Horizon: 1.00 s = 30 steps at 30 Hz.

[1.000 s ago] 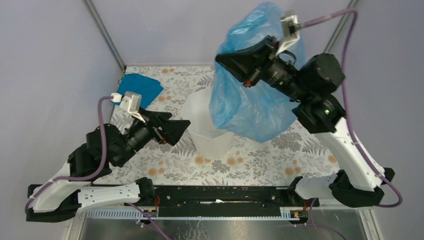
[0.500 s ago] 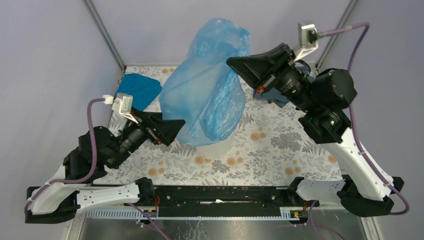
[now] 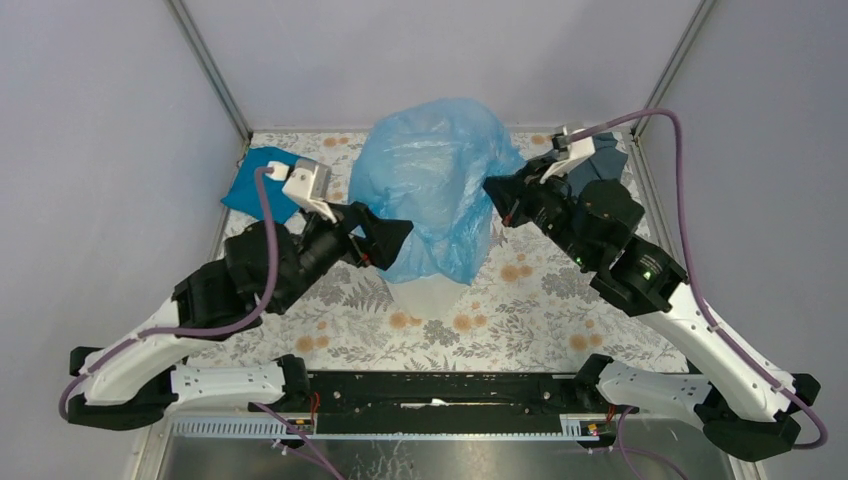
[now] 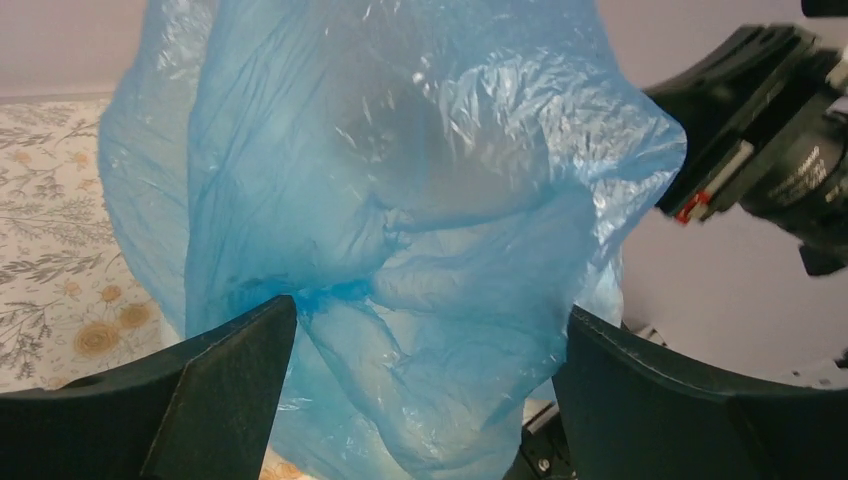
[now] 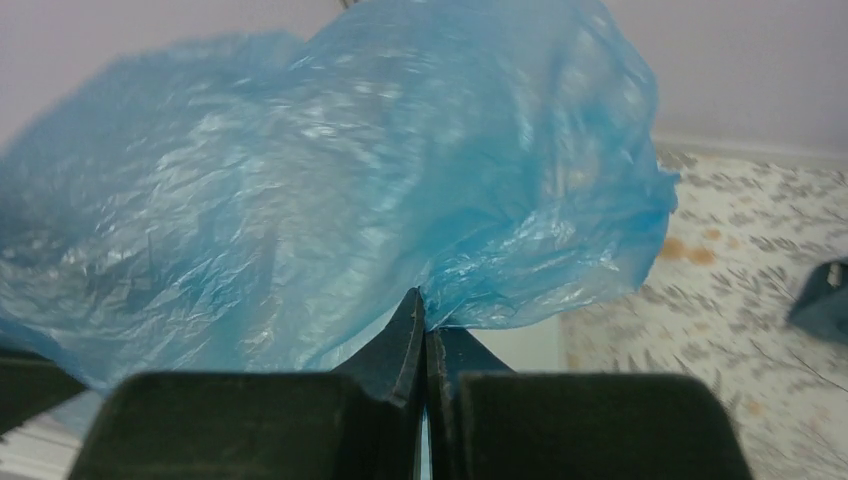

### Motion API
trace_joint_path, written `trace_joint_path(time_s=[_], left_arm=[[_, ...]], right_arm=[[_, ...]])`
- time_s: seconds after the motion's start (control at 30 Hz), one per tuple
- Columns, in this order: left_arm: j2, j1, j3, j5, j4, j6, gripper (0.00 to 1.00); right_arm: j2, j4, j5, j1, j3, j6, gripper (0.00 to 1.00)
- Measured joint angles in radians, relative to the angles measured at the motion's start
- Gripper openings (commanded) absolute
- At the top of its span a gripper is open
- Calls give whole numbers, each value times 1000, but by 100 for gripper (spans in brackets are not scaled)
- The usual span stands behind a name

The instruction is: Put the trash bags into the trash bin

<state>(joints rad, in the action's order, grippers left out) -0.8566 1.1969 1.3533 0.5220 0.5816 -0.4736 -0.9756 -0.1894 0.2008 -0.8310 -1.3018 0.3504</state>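
Blue film of the trash bag was draped over the trash bin, clamped at three o'clock by the closed right gripper. The left gripper was spread wide at seven o'clock.

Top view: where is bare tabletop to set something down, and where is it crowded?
Free: the near strip of table between the trash bin and the base rail, and the patch between bin and right arm. Crowded: mid-back, where the trash bag billows over the bin; teal cloth back-left, grey-blue cloth back-right.
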Motion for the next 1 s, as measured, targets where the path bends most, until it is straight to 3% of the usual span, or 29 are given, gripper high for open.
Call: trace_joint_path(time_s=[0.13, 0.37, 0.43, 0.53, 0.6, 0.83, 1.0], left_arm=[[-111, 0, 50, 71, -1, 7, 72], [-282, -6, 29, 166, 40, -50, 59], [-326, -33, 27, 160, 74, -78, 51], [-387, -113, 27, 131, 123, -126, 49], [-407, -150, 26, 108, 146, -152, 55], [-306, -150, 10, -19, 166, -153, 93], [-176, -150, 10, -80, 162, -135, 99]], right_arm=[[-16, -80, -3, 0, 7, -64, 0], [-3, -121, -3, 0, -16, -137, 0], [2, -121, -5, 0, -39, -152, 0], [5, -112, -11, 0, -78, -173, 0], [7, -107, -13, 0, -92, -184, 0], [5, -86, -8, 0, -89, -223, 0], [7, -65, 0, 0, -48, -233, 0]])
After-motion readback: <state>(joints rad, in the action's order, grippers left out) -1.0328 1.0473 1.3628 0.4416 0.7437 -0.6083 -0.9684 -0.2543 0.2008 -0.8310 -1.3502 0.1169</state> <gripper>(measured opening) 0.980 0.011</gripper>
